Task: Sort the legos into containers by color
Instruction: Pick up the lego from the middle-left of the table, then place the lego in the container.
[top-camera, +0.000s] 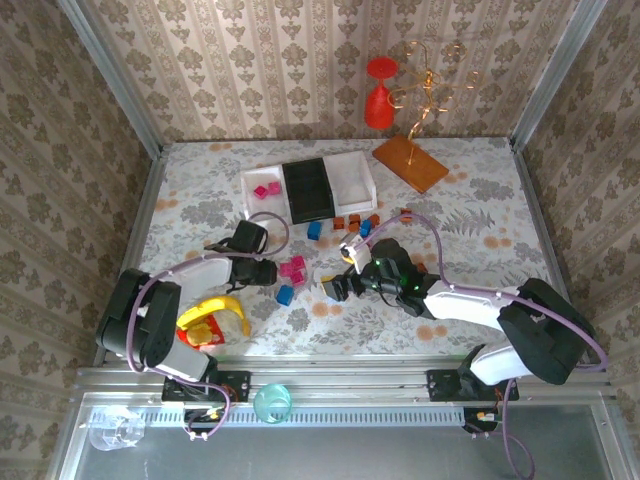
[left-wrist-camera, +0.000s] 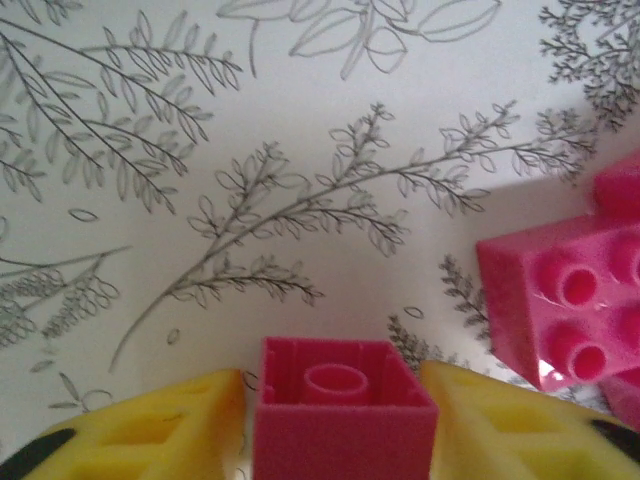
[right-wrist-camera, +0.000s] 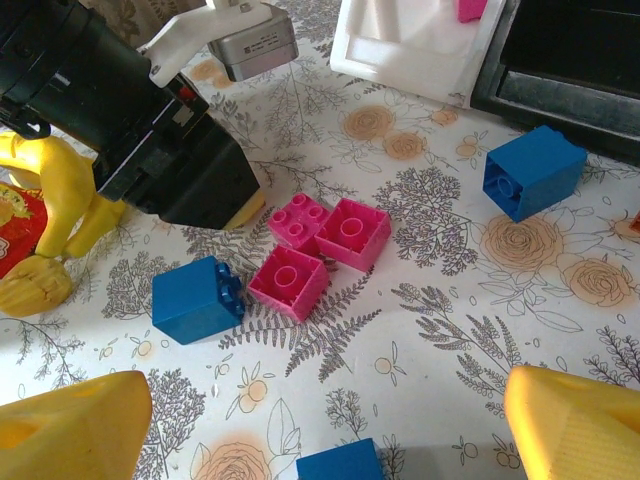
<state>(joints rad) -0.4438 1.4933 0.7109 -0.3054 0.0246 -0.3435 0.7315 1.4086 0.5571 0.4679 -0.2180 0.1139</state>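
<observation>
My left gripper is closing on a pink lego, hollow side facing the camera, with a yellow finger close on each side. A studded pink lego lies just right of it. In the top view the left gripper sits at the pink cluster. My right gripper hangs open above the cloth, with a blue lego low between its fingers. Ahead of it lie pink legos and a blue lego. The two white trays flank the black tray; the left one holds pink legos.
Brown legos and blue legos lie in front of the trays. A yellow-and-red toy rests beside the left arm. An orange-brown board and a red goblet stand at the back right.
</observation>
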